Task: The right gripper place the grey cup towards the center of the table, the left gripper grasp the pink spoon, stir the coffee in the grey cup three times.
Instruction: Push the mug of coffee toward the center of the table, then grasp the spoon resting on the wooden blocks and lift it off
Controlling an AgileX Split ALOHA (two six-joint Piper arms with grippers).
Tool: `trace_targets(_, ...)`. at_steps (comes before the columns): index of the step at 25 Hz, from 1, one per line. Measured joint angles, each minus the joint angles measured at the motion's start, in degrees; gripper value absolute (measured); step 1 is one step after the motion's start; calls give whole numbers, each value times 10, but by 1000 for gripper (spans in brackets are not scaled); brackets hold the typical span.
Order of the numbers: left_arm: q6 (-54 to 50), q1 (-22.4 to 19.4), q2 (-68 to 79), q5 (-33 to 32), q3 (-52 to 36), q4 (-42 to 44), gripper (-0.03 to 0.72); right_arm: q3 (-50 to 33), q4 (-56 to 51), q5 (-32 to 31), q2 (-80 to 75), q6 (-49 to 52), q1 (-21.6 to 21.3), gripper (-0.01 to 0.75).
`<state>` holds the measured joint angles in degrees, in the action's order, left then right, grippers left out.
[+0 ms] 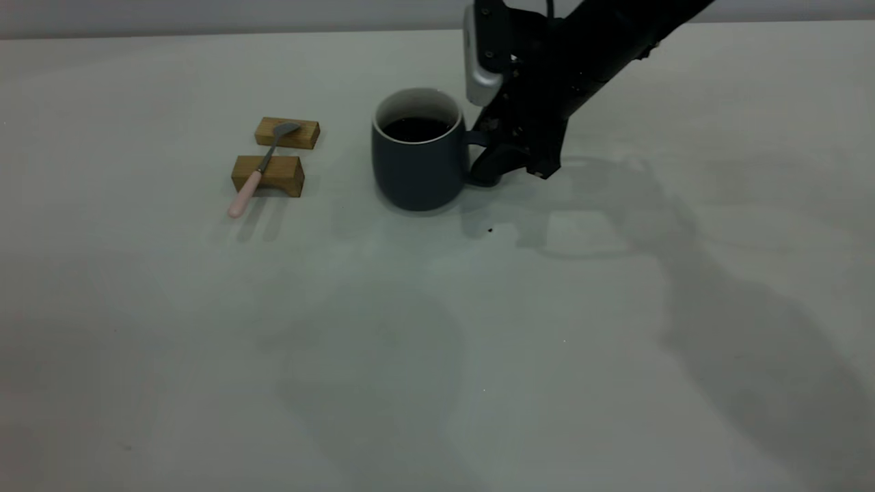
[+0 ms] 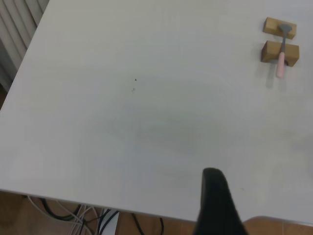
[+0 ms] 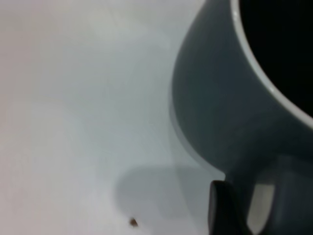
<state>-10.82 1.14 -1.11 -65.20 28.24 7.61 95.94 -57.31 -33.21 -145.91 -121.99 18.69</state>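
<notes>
The grey cup (image 1: 418, 152) stands upright on the pale surface (image 1: 437, 328) near the middle of its far half, white inside and at the rim, and holds the coffee (image 1: 416, 128), a dark, nearly black liquid that sits well below the rim. Its loop handle points toward the right arm, and the right end effector (image 1: 493, 152) is right at that handle, its dark fingers down at the level of the loop; in the right wrist view one dark fingertip (image 3: 221, 208) shows against the handle with pale surface visible through the loop, but whether the fingers are clamped on the handle or merely beside it cannot be told. To the left of the cup, well apart from it, the pink spoon (image 1: 260, 168) lies across two small wooden blocks (image 1: 277, 154), its metal bowl on the far block and its pink handle overhanging the near block toward the camera. The exterior view does not show the left arm; only the left wrist view does, with one dark finger of the left end effector (image 2: 218, 205) above the near edge of the surface, far from the spoon and blocks, and its opening cannot be told. The right wrist view alone shows the cup up close, with a tiny dark speck (image 3: 133, 223) on the surface near it.
</notes>
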Motion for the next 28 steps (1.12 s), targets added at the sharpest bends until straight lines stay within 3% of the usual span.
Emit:
trace_targets(8, 0, 0, 0, 0, 0, 0, 544, 0, 23, -80, 74, 42, -30, 438)
trace_targets(14, 0, 0, 0, 0, 0, 0, 544, 0, 133, -272, 168, 185, -36, 438)
trace_targets(15, 0, 0, 0, 0, 0, 0, 544, 0, 141, -313, 193, 220, -38, 438)
trace_targets(17, 0, 0, 0, 0, 0, 0, 544, -9, 146, -337, 243, 318, -41, 438)
trace_targets(23, 0, 0, 0, 0, 0, 0, 544, -45, 157, -356, 407, 643, -48, 438)
trace_targets(28, 0, 0, 0, 0, 0, 0, 544, -121, 262, -364, 538, 902, -48, 438)
